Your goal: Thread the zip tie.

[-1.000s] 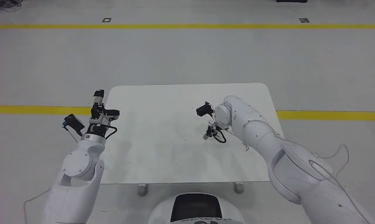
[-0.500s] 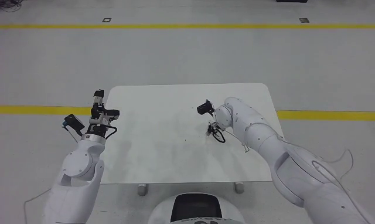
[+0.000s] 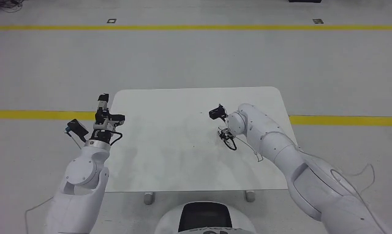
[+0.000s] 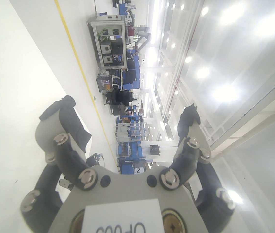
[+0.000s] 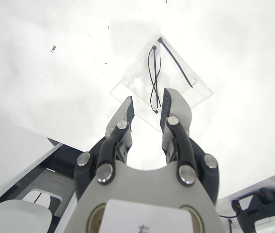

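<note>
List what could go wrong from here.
1. The crossed zip ties lie overlapped just ahead of the open right gripper; closing could pinch both straps or miss them.
2. They rest in a clear tray, which the gripper may nudge, shifting the straight zip tie too.
3. The left gripper, open, sits off at the table edge, far from any handoff.

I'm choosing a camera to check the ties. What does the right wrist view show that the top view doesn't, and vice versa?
Right wrist view adds: a clear tray holding a straight zip tie and crossed zip-tie strands, the open right claw nearby. Top view adds: the white table and the left claw at its left edge. Both: the right claw over the table; the top view's dark loop beside it is too small to identify.
</note>
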